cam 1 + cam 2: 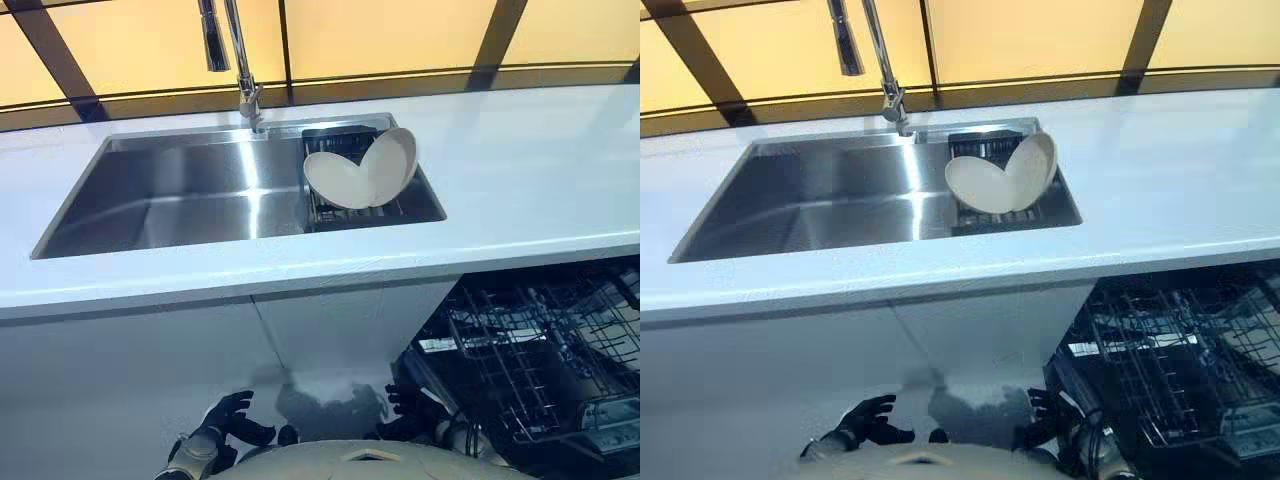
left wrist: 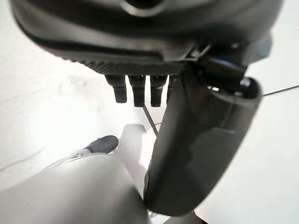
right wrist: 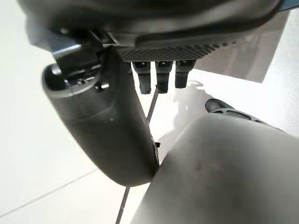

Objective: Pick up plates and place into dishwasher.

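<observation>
Closest to me, low in the head views, my left hand (image 1: 224, 428) hangs in front of the white cabinet front (image 1: 140, 370), its fingers loose and spread with nothing in them. My right hand (image 1: 404, 404) hangs beside it, next to the open dishwasher (image 1: 545, 365). Its wrist view shows the fingers relaxed and apart from the thumb, also holding nothing.

The dishwasher's dark wire rack (image 1: 520, 350) is pulled out below the edge of the kitchen counter, at my lower right.

Up on the kitchen counter, the steel sink (image 1: 180, 200) sits under the faucet (image 1: 240, 60). In the sink's right end I see a dark drying rack (image 1: 330, 140) holding two white plates (image 1: 340, 180). They stand on edge and overlap, the nearer one leaning left and the other one (image 1: 398, 160) tilted right behind it. Both plates are well apart from my hands.
</observation>
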You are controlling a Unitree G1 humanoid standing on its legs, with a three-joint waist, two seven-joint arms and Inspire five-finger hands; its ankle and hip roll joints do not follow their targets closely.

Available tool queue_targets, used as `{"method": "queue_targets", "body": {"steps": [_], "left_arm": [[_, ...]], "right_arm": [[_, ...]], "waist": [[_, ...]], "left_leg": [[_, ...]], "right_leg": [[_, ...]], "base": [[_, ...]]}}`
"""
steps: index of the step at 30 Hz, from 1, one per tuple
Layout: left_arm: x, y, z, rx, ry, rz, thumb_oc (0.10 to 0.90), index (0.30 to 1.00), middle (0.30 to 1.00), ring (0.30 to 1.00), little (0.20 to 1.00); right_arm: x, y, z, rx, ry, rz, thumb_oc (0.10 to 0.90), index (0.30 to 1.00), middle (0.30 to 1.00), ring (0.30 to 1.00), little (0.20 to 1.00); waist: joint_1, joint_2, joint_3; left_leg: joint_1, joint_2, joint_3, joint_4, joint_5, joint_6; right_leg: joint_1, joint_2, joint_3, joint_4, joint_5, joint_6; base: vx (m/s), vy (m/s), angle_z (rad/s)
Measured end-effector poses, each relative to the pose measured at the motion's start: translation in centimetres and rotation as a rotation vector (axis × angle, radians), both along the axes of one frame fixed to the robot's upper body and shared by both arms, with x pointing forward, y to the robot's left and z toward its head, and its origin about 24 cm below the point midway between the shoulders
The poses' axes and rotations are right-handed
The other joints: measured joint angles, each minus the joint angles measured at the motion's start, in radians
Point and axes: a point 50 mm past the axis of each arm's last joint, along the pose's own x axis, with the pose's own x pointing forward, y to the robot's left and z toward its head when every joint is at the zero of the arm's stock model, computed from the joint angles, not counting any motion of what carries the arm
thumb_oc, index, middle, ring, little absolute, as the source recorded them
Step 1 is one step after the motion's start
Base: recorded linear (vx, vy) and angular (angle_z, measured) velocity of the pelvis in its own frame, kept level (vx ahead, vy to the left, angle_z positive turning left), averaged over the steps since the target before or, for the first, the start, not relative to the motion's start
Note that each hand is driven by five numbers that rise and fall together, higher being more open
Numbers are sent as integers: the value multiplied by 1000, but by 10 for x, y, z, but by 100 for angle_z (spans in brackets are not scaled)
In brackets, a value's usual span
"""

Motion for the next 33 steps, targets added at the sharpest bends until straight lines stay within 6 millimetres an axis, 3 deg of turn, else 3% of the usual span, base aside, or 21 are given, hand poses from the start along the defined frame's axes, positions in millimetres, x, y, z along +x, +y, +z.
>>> {"method": "queue_targets", "body": {"steps": [17, 25, 29, 33], "left_arm": [[8, -7, 4, -25, -53, -95, 800, 900, 900, 900, 900], [18, -15, 12, -206, -78, -255, 800, 900, 900, 900, 900], [40, -36, 36, -360, -159, -539, 800, 900, 900, 900, 900], [64, -45, 63, -385, -282, -687, 800, 900, 900, 900, 900]], "right_arm": [[4, -1, 1, 4, 1, 6, 800, 900, 900, 900, 900], [6, -2, 2, 5, 1, 11, 800, 900, 900, 900, 900], [9, -6, 4, 6, 6, 25, 800, 900, 900, 900, 900], [14, -9, 6, 2, -5, 35, 800, 900, 900, 900, 900]], "waist": [[0, 8, 15], [-3, 11, 21], [-7, 25, 35], [-19, 40, 43]], "left_leg": [[0, 0, -1, 0, 0, 0], [2, 0, 3, 0, 1, 1], [5, 1, 14, 0, 1, 1], [7, 0, 15, 0, 2, -3]], "right_leg": [[1, 0, -1, 0, 0, 0], [-1, 0, 3, 2, 0, 0], [-2, 0, 15, 4, 0, 1], [-1, 0, 19, 4, 0, 1]], "base": [[5, -4, 4], [-1, 12, -1], [4, 39, -4], [2, 11, -3]]}}
